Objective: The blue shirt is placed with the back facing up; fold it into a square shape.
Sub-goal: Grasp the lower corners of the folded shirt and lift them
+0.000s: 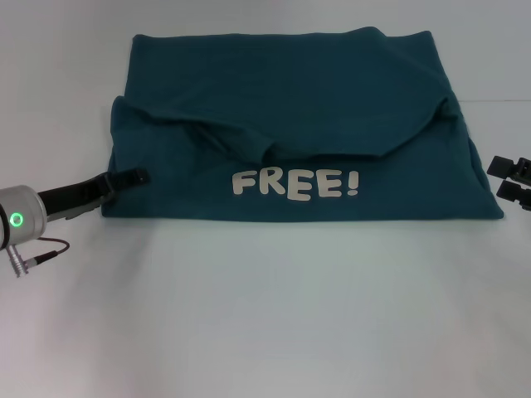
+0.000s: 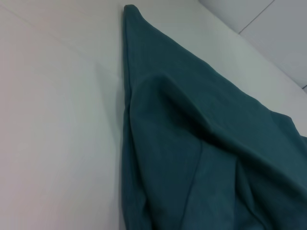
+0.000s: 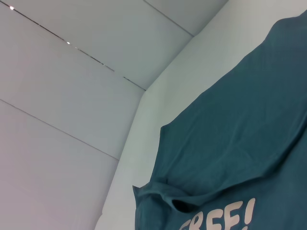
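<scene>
The large dark teal-blue short-sleeved shirt of soft matte fabric [image 1: 299, 124] lay on the plain white desk [image 1: 265, 315], already doubled over so that the white printed word "FREE!" [image 1: 295, 183] showed on the near layer. The folded shape was wide and not yet square, and a rumpled flap of cloth crossed its middle.

The left end effector [image 1: 137, 176] was low at the shirt's left edge, its dark fingertips touching or just over the hem. Whether its fingers were closed on the fabric could not be told, and the left wrist view showed only cloth and desk. The right end effector [image 1: 514, 178] stood just beside the shirt's right edge, apart from the cloth, with its two black fingers spread and holding nothing.

Several things could go wrong from there. If the left end effector caught only the top layer, the lower layer would stay behind and the fold would come out uneven. The soft fabric would probably sag and drag, so a pull from one side alone might slide the whole shirt across the smooth desk. The loose flap in the middle could also be trapped under the next fold and leave a bulge.
</scene>
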{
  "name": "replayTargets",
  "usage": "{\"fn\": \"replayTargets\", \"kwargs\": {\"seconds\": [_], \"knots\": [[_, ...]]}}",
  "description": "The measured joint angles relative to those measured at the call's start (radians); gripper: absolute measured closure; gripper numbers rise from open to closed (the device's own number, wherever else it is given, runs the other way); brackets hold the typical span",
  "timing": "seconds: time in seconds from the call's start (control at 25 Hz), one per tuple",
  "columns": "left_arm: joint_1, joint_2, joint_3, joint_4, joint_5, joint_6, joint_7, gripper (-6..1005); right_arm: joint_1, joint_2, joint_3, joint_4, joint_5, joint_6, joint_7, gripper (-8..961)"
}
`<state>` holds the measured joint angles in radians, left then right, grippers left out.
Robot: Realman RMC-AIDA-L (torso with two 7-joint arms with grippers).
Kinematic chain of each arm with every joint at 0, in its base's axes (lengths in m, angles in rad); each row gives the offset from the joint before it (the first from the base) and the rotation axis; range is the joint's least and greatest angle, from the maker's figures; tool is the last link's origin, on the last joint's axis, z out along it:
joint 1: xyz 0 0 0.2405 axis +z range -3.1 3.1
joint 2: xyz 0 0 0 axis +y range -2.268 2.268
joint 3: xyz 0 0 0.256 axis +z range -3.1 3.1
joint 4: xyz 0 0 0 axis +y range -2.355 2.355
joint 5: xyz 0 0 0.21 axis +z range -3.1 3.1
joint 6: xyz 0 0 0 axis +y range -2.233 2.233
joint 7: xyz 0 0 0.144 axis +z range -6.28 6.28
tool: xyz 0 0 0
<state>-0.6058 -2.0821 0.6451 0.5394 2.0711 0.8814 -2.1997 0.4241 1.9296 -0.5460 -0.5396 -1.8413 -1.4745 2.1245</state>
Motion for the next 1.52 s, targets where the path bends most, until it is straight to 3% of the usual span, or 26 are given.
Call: {"fn": "replayTargets", "kwargs": {"seconds": [0.64,1.52], "knots": [[0.004,-0.002,-0.004,0.002,-0.001,-0.026,-0.009,116,-0.002,0.0,0.002,0.009,0.002,-0.001,0.0,91],[-0.005,-0.007,0.057,-0.003,0.001,-0.054,-0.044,115,-0.002,0.0,0.002,0.009,0.005,-0.001,-0.009,91]]}}
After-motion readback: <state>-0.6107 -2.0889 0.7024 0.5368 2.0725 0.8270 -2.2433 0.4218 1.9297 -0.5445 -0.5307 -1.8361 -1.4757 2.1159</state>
